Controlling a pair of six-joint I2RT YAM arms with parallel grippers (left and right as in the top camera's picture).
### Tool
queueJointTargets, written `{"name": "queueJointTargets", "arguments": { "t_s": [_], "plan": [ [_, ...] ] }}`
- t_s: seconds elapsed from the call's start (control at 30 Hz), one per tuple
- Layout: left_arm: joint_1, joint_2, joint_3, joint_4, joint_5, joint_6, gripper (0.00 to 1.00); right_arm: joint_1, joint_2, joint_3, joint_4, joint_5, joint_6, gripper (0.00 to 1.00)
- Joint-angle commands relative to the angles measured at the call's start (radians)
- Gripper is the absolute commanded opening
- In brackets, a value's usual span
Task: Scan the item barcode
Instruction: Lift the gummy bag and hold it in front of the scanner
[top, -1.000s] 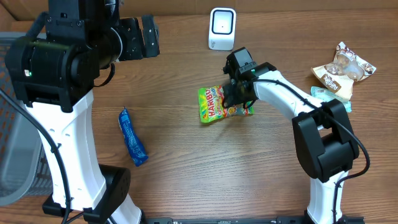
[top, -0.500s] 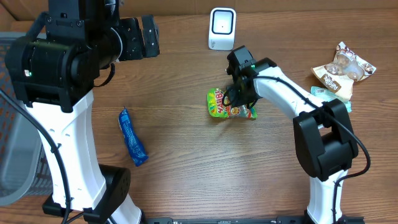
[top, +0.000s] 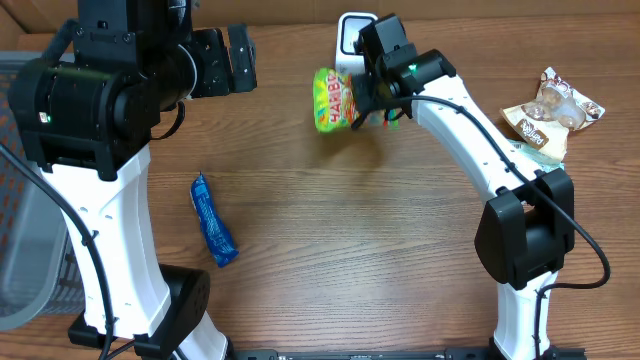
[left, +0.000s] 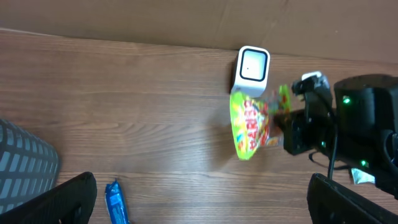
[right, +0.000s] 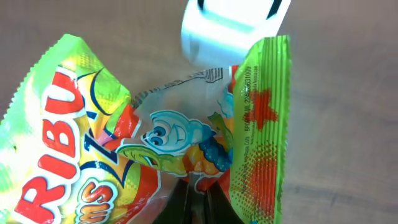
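The right claw (top: 370, 103) is clenched on the middle of the candy bag (top: 335, 98), which is held off the table just before the scanner (top: 350, 30). The bag looks light, floppy and slick, so a pinch suits it. The left claw (top: 240, 58) gapes empty.

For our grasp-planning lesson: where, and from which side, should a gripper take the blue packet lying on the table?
Likely best: pinch the blue packet across its narrow width near the middle, coming down from above. It lies flat on the table, long and slim, with bare wood either side.
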Motion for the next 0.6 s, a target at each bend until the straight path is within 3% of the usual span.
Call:
{"name": "queueJointTargets", "arguments": {
  "t_s": [0.0,0.23,0.57],
  "plan": [
    [-0.002,-0.002,0.001,0.002,-0.005,-0.002,1.0,-0.005,-0.014,0.042,0.076,0.052,0.04,0.04],
    [-0.002,-0.002,0.001,0.002,-0.005,-0.002,1.0,-0.005,-0.014,0.043,0.274,0.133,0.103,0.04],
    [-0.002,-0.002,0.001,0.002,-0.006,-0.002,0.99,-0.005,0.018,0.043,0.541,0.144,0.079,0.04]
  ]
}}
